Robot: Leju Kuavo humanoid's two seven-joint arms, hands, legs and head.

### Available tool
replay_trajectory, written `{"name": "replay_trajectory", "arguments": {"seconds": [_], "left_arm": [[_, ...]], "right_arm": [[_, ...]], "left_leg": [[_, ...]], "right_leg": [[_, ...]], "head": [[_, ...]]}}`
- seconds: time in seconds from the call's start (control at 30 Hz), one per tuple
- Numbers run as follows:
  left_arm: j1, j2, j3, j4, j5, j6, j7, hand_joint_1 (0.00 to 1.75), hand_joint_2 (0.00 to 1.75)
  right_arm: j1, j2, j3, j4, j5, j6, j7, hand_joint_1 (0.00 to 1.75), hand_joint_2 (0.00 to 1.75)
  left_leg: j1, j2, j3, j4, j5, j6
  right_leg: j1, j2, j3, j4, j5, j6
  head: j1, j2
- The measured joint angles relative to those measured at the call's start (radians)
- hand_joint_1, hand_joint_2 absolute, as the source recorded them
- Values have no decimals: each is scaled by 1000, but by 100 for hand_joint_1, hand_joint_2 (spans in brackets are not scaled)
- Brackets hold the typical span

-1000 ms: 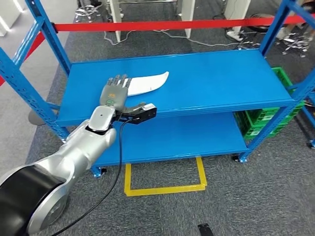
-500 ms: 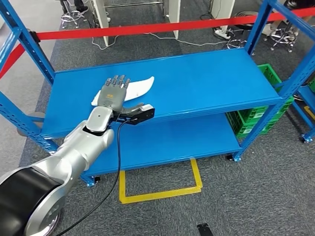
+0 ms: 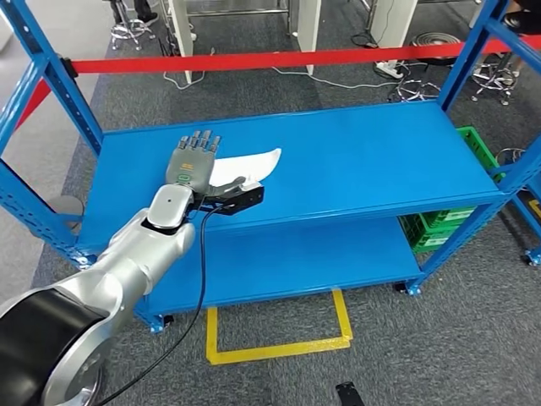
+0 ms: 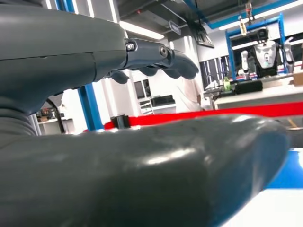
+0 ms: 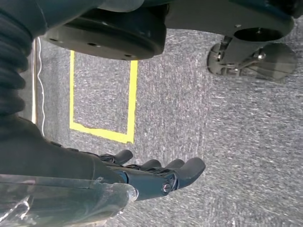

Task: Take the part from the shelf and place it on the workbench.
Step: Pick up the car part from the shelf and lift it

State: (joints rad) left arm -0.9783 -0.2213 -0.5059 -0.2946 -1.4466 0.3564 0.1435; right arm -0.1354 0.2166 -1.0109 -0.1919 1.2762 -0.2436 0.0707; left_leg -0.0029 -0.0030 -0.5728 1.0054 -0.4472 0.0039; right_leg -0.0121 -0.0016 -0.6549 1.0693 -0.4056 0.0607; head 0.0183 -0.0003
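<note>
Left hand (image 3: 190, 166) flat over white part (image 3: 250, 164) on blue shelf (image 3: 357, 161) as before — fingers spread, grasping nothing, view shifted

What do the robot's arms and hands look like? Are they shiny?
Yes, quite shiny. The left arm is smooth silver with a black band near the shoulder. A black cable hangs beside it, running to a black box by the wrist. The left hand is grey with darker fingers and a small green mark on its back. The right hand is dark grey with a ribbed cover.
</note>
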Motion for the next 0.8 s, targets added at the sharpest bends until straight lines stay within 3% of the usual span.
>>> {"name": "replay_trajectory", "arguments": {"seconds": [0.03,0.1,0.2,0.37,0.43,0.5,0.57,0.8], "left_arm": [[0,0,1,0,3,0,-4,0,175],[0,0,5,0,6,-1,-14,0,175],[-1,-2,12,0,7,-3,-18,0,175],[-1,-3,16,0,10,-10,-22,0,175],[-1,-4,16,0,10,-13,-23,0,175],[-1,-4,17,0,10,-16,-25,0,175],[0,-4,17,1,12,-18,-25,0,175],[1,-3,18,3,18,-34,-31,0,175]], "right_arm": [[0,0,0,0,0,0,0,0,175],[-1,0,0,0,1,0,0,0,175],[-2,0,0,0,1,0,1,0,175],[-2,0,0,0,1,0,1,0,175],[-2,0,0,0,0,0,1,0,175],[-2,0,0,0,0,0,1,0,175],[-2,0,0,0,0,0,1,0,175],[-1,0,-1,0,-1,0,1,0,175]], "left_leg": [[-2,0,1,2,-3,-5],[-4,0,2,0,-9,-4],[-5,1,6,-7,-4,15],[-5,1,13,-20,-3,18],[-4,1,15,-25,-5,9],[-2,1,16,-27,-5,-11],[-1,1,16,-28,-5,-23],[-3,1,16,-28,-3,-23]], "right_leg": [[1,-2,4,-19,-2,-8],[2,0,10,-29,1,-21],[1,7,11,-34,4,-21],[2,14,11,-35,-1,-29],[4,14,11,-35,-2,-31],[5,13,11,-35,-2,-33],[5,13,11,-35,-1,-34],[3,12,16,-42,7,-29]], "head": [[0,0],[-2,0],[-5,0],[-6,0],[-6,0],[-6,0],[-6,0],[-5,0]]}}
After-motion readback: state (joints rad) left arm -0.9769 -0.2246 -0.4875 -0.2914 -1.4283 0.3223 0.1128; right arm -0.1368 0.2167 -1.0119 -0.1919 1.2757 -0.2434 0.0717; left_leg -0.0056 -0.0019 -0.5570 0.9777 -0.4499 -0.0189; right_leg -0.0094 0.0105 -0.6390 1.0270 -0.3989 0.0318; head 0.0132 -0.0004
